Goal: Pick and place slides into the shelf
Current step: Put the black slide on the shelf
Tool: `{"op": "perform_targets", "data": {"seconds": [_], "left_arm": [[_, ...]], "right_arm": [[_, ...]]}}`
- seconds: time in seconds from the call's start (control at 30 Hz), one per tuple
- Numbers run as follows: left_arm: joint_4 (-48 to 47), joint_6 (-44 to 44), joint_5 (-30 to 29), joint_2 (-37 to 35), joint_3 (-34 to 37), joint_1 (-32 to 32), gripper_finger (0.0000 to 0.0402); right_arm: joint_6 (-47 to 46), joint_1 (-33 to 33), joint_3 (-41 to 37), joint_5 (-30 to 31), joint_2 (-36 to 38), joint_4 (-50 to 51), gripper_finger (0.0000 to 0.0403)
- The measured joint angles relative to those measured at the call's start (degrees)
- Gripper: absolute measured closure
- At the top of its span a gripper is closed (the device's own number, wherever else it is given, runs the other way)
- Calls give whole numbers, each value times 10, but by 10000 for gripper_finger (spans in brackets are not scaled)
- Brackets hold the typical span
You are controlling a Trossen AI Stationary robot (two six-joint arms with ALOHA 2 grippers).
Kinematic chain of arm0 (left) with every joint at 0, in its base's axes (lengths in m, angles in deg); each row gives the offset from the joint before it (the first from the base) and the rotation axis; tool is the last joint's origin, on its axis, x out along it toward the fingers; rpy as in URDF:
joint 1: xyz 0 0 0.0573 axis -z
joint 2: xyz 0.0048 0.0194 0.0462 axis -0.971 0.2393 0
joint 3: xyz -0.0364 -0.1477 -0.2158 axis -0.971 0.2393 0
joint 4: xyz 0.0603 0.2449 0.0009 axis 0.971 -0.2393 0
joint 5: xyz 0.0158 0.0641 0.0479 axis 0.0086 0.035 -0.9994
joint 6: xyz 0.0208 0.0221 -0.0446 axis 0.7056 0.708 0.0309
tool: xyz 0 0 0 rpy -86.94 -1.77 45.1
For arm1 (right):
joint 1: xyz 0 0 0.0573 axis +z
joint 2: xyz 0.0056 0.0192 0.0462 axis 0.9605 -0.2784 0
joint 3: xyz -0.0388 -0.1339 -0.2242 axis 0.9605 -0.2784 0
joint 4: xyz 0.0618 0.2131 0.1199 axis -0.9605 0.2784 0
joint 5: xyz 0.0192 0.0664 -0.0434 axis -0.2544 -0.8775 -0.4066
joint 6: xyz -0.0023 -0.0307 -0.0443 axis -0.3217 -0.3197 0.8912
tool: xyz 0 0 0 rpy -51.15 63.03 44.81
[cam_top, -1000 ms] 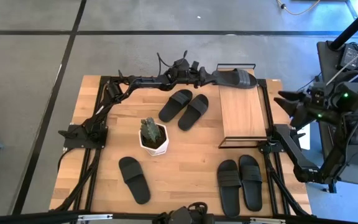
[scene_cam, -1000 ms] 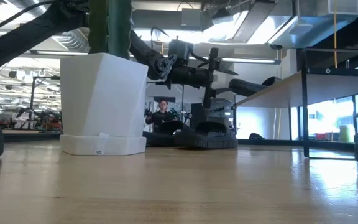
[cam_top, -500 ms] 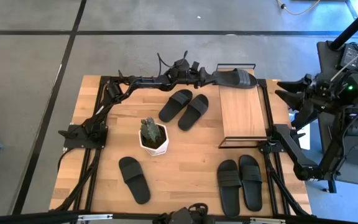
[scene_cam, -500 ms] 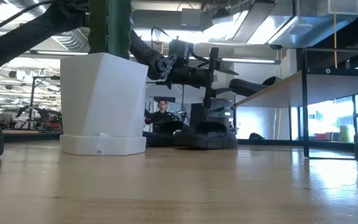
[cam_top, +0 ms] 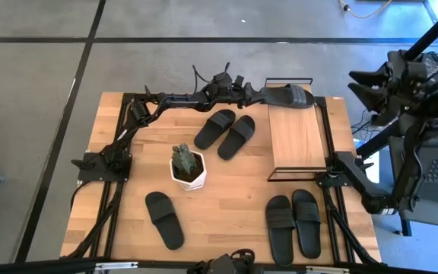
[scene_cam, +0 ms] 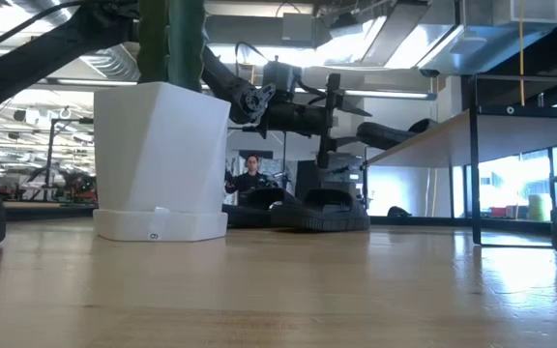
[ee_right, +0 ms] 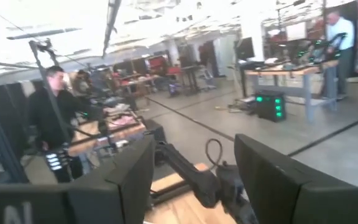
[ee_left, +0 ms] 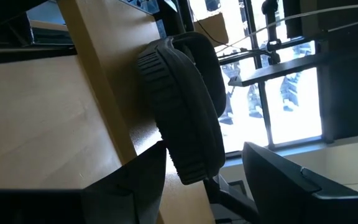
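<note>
Basically the left claw [cam_top: 268,94] was part open around a slide [cam_top: 289,95] at the shelf's [cam_top: 296,137] far edge, right claw [cam_top: 363,85] released off-table, so it probably needed the sole fully level on the board before backing away, else it could tip off the back.

wooden table [cam_top: 226,205], slides [cam_top: 293,221], potted cactus [cam_top: 187,168], shelf [cam_top: 296,137]

Both arms are matte black with jointed tubular links and black cables looping near the left wrist. The right arm [cam_top: 401,91] carries a small green light.
</note>
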Motion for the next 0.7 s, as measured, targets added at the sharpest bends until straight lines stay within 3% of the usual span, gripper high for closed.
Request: {"op": "perform_targets", "data": {"seconds": [0.37,0.5,0.7], "left_arm": [[0,0,0,0,0,0,201],[0,1,0,0,0,0,201],[0,9,0,0,0,0,201]], "right_arm": [[-83,40,0,-17,-46,-114,182],[-112,85,0,-36,-69,-143,182],[-82,178,0,-85,-90,-115,182]]}}
